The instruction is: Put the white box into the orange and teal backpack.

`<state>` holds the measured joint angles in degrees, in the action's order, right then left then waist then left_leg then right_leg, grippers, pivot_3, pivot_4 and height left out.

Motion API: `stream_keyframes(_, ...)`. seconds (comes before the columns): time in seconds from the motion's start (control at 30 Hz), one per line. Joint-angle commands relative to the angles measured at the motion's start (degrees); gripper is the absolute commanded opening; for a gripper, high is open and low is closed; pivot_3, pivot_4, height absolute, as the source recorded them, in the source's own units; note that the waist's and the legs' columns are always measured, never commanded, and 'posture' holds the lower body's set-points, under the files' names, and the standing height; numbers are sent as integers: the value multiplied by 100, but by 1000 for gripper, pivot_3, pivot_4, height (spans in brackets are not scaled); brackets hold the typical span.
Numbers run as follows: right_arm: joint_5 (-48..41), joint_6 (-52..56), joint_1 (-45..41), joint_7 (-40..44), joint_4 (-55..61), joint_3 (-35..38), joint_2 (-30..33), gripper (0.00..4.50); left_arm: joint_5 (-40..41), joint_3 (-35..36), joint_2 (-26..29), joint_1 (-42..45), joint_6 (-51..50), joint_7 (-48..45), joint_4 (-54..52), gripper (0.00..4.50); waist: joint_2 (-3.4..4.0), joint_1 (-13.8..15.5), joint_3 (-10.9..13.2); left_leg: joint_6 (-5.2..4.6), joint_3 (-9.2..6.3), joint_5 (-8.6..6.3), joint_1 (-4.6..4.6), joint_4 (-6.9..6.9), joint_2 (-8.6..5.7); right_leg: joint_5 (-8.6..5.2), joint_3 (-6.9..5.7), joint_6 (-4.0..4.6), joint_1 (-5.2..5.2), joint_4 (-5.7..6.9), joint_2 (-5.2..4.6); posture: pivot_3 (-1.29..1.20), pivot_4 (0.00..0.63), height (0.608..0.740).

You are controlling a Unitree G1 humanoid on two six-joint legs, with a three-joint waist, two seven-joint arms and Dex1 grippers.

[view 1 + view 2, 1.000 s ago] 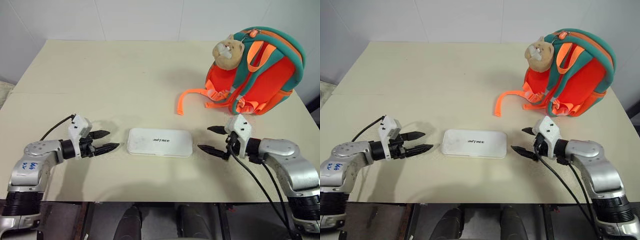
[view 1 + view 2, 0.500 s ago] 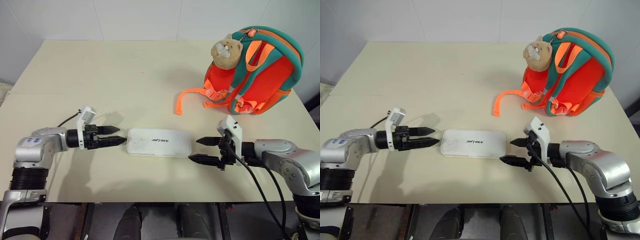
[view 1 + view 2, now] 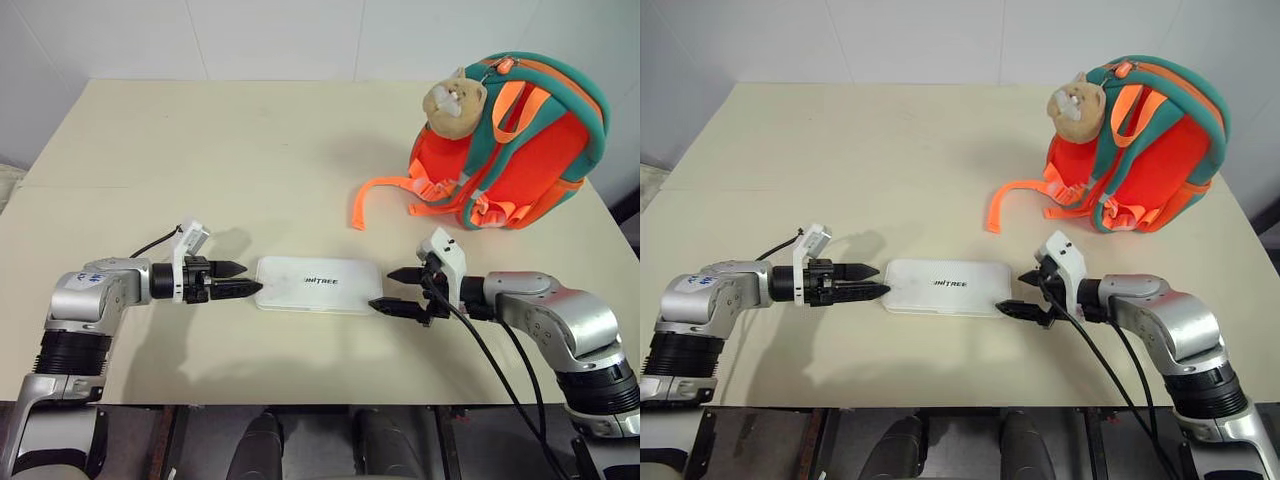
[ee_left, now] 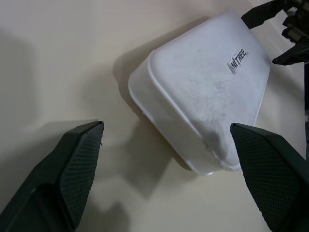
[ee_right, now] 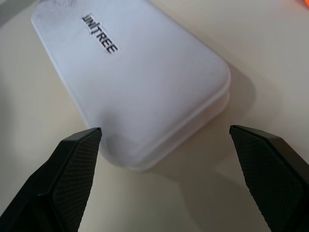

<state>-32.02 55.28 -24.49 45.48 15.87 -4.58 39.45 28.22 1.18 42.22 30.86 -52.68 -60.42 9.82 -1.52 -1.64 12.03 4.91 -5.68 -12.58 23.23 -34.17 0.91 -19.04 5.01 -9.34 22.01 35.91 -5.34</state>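
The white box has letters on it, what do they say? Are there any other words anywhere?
"UNITREE": dark letters on the lid of the white box, clearest in the right wrist view.
Blue handwriting on the left arm's grey casing: too small to read.
I can't see any words on the orange and teal backpack or its plush animal.

The white box (image 5: 140,82) is lying flat on the pale bench (image 5: 270,63). Dark letters on its lid are spelling "UNITREE". The right gripper (image 5: 164,145) is standing wide open, with its two black, bumpy fingers (image 5: 72,169) on either side of the box's near rounded end. The fingers are not touching the box.
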Motion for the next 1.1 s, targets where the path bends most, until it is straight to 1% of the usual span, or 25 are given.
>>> stream_keyframes(0.03,-28,-68,-121,-11,116,9,-100,4500,199,13,-161,64,-411,133,-115,4492,0,2,0,0,0,0,0,0,0,0,0,0,-1,0,0,0,150,740)
stream_keyframes(0.13,-27,-48,-122,-18,155,11,-131,4500,302,-60,-212,101,-746,132,-197,4492,0,7,0,0,-1,0,0,-1,0,0,0,0,-1,1,0,0,150,740)
stream_keyframes(0.3,-49,-20,-128,-47,221,11,-175,4500,500,-278,-134,250,-1413,-39,-251,4492,0,2,0,0,0,0,-1,-1,-1,0,0,0,-2,0,0,0,150,740)
stream_keyframes(0.5,-38,-48,-74,-96,268,3,-214,4500,603,-450,-33,397,-1812,-140,-222,4492,0,-2,0,0,0,0,-1,-1,-1,0,0,0,-1,0,0,0,150,740)
stream_keyframes(0.6,-42,-59,-70,-128,276,-6,-253,4500,621,-427,-140,474,-1834,-84,-135,4492,0,-1,0,0,0,0,-1,-1,-1,0,0,0,-1,0,0,0,150,740)
stream_keyframes(0.77,-65,-89,-56,-142,310,-8,-302,4500,661,-246,-490,674,-1893,99,231,4492,0,12,0,1,-1,1,-1,-2,-1,0,0,0,-2,1,0,0,150,740)
stream_keyframes(0.87,-76,-93,-51,-130,342,8,-322,4500,732,-187,-639,722,-1992,156,273,4492,0,11,0,1,-2,1,-1,-5,-2,1,-1,-1,-3,2,-1,0,150,740)
stream_keyframes(1.1,-84,-192,-54,-71,372,27,-362,4500,816,-137,-780,655,-2096,200,213,4492,0,5,0,1,-1,1,-1,-4,-2,1,0,-2,-3,1,-1,0,150,740)
